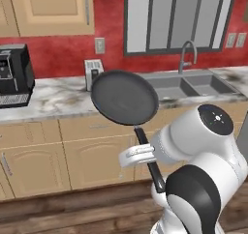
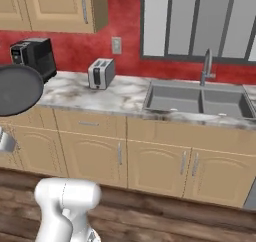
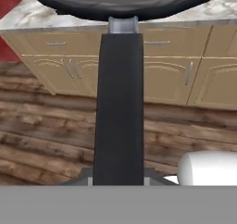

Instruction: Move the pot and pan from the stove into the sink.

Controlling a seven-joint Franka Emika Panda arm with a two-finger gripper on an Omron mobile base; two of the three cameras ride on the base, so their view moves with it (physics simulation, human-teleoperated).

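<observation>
In the left base view my end effector is clamped on the long black handle of the pan, which I hold up in the air, tilted, in front of the tabletop and left of the sink.

In the right base view the pan is at the left edge, well apart from the sink, left of the toaster.

In the hand view the pan's handle runs straight up between my fingers, above the wooden floor.

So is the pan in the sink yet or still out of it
Out. The pan is held up in the air by its handle, in front of the cabinets, short of the sink, whose basins show nothing inside.
</observation>
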